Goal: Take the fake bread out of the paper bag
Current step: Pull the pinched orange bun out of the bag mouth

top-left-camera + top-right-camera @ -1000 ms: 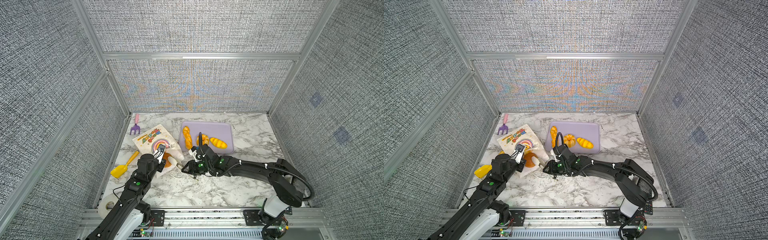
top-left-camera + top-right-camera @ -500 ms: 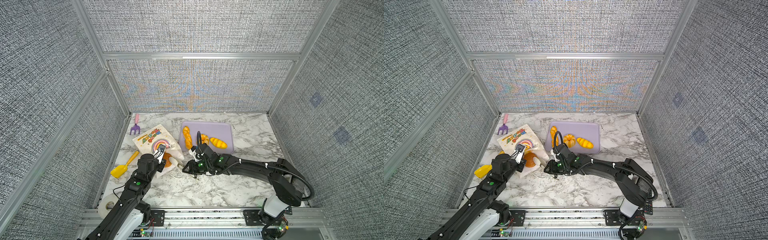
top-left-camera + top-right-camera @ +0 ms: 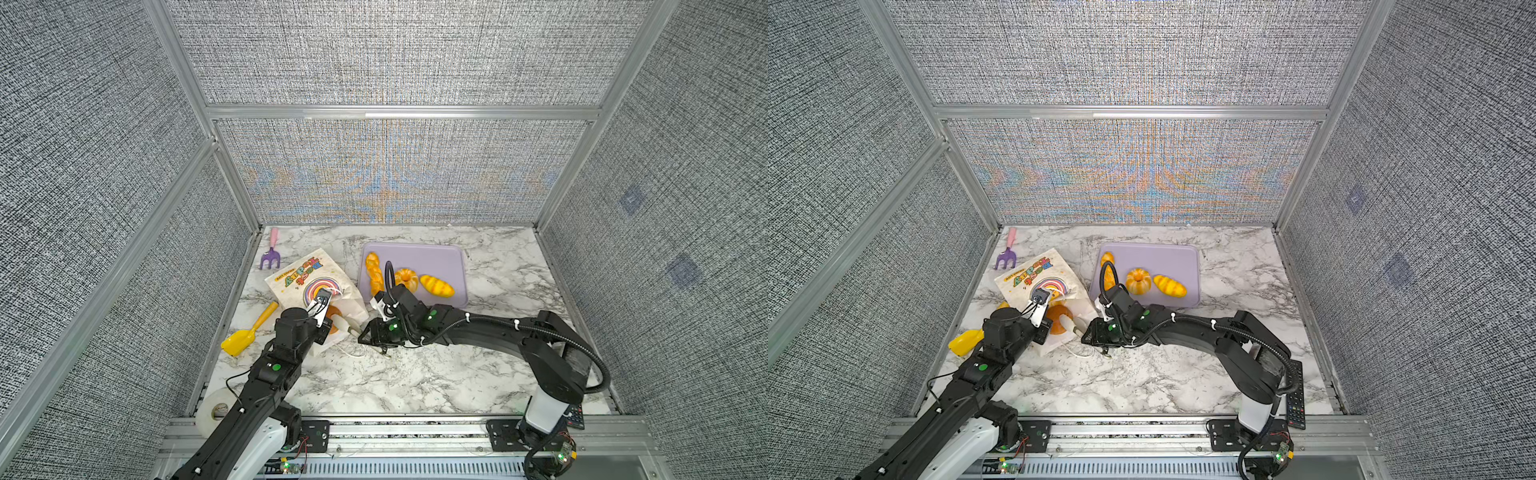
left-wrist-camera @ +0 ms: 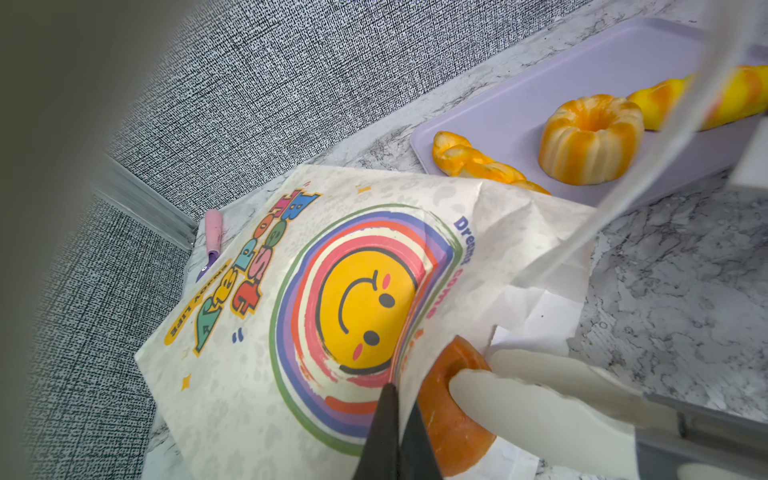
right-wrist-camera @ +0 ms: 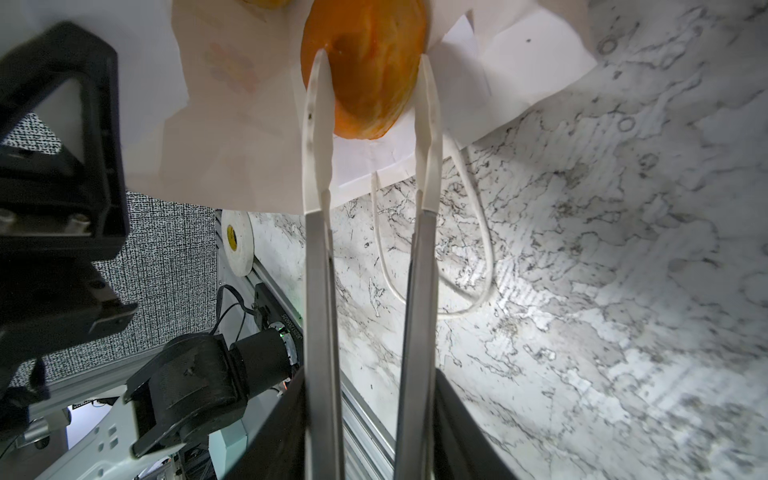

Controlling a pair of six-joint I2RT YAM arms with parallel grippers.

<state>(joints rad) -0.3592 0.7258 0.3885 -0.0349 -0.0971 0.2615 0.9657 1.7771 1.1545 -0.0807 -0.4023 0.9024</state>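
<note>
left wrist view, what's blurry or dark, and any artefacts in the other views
Left wrist view: dark blurred vignette at one edge, paper bag print sharp. Right wrist view: orange bun sharp, marble table smeared with a bright patch. Both top views: rainbow moiré on the back wall.

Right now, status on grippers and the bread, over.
Left gripper shut, pinching upper lip of paper bag. Right gripper shut on tongs, tips flanking orange bun at bag mouth. Three breads on lilac tray. Cord handle loose beneath tongs.
</note>
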